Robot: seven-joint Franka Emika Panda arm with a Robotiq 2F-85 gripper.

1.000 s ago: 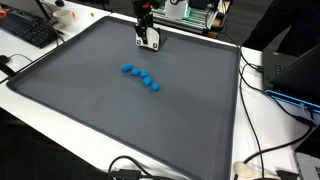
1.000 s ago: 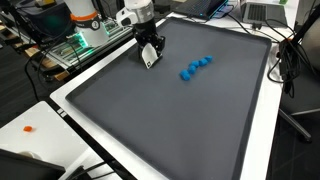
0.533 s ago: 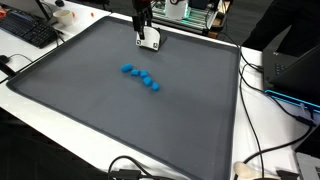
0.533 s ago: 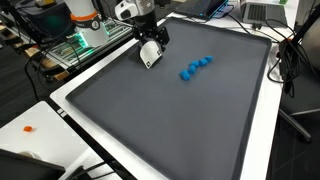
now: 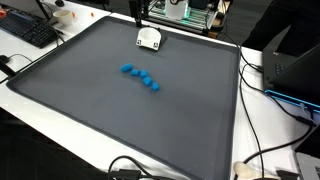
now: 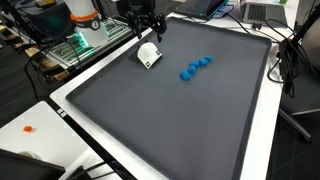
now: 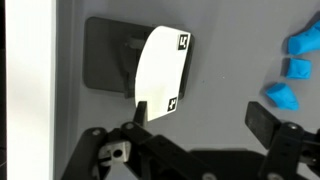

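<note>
**Desk:** What was at the centre of the shot?

**Photographer:** A white, roughly half-round card (image 6: 148,55) with small black square marks in its corners. It stood on a dark grey mat (image 6: 180,120) that covered most of the white tabletop (image 6: 62,128). The card sat near the mat's far edge, close to the robot's base, as both exterior views showed (image 5: 148,38).

**Desk:** And the arm?

**Photographer:** The black robot fingers (image 6: 148,24) hung directly above the card and clear of it. They were spread wide and held nothing. In the wrist view the card (image 7: 160,65) appeared just past the tip of one finger. It sat off to that side of the gap rather than centred in it. The other finger (image 7: 262,118) stood well away from it.

**Desk:** Was the card flat?

**Photographer:** No, it was propped up. The wrist view showed a darker rectangular patch (image 7: 105,55) on the mat behind it. That was a stand.

**Desk:** Anything else on the mat?

**Photographer:** A short curved row of bright blue blocks (image 5: 141,76) lay near the mat's middle, well apart from the card. They touched or nearly touched one another. Three of them showed at the edge of the wrist view (image 7: 295,70).

**Desk:** And around it?

**Photographer:** A black keyboard (image 5: 25,30) lay on the tabletop beyond one corner of the mat. Black cables (image 5: 262,85) trailed along one side. A small orange piece (image 6: 28,128) lay on the white surface in an exterior view.
</note>
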